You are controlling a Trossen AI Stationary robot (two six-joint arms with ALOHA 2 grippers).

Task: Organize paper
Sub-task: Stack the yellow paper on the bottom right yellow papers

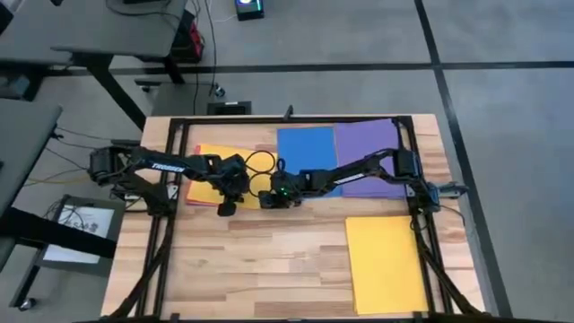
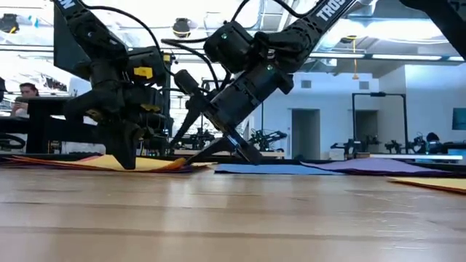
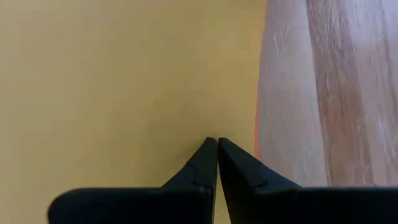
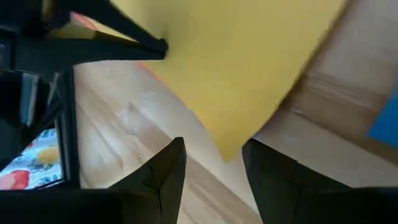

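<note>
In the high view, a yellow sheet (image 1: 386, 263) lies alone at the lower right of the wooden table (image 1: 260, 260), nearest the front edge. Above it, at mid-frame, the two grippers meet over the left-hand pile. The left gripper (image 1: 226, 205) presses down on the pile's yellow top sheet (image 1: 208, 170); its wrist view shows its fingers (image 3: 208, 163) pressed together with their tips on that yellow surface, an orange-red edge (image 3: 255, 134) peeking out beside it. The right gripper (image 1: 272, 199) reaches in from the right, and in its wrist view its fingers (image 4: 168, 165) stand spread apart around a raised corner of the yellow sheet (image 4: 236, 74). Farther back, in the upper centre, a blue sheet (image 1: 305, 148) lies beside a purple sheet (image 1: 368, 148), edges touching or slightly overlapped.
</note>
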